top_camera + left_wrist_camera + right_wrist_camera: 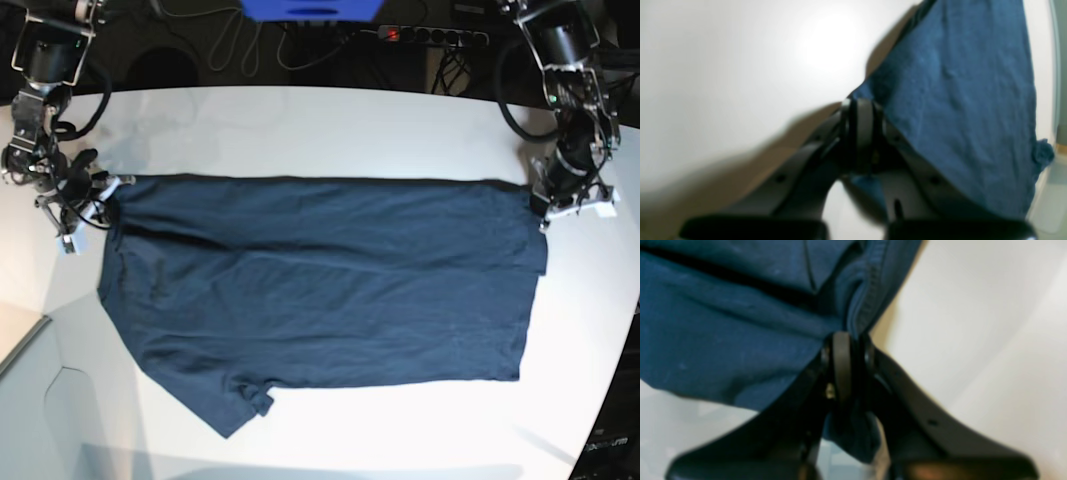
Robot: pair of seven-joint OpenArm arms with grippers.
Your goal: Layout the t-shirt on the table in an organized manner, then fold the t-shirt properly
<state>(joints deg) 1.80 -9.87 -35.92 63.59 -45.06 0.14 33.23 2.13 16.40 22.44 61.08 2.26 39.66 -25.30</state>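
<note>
The t-shirt was spread across the middle of the table, its far edge drawn straight between the two arms. The left gripper was seen closed on one far corner of the cloth, the right gripper pinched shut on the opposite hemmed corner. The fabric was judged light, limp and prone to creasing; hems and corners were considered the firmest places to be held.

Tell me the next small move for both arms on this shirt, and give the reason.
Probably draw both grippers toward the far side of the table to drag the shirt back. The left gripper and right gripper each pinch a far corner of the t-shirt, which lies skewed on the table, its near edge slanting with a bunched sleeve.
</note>
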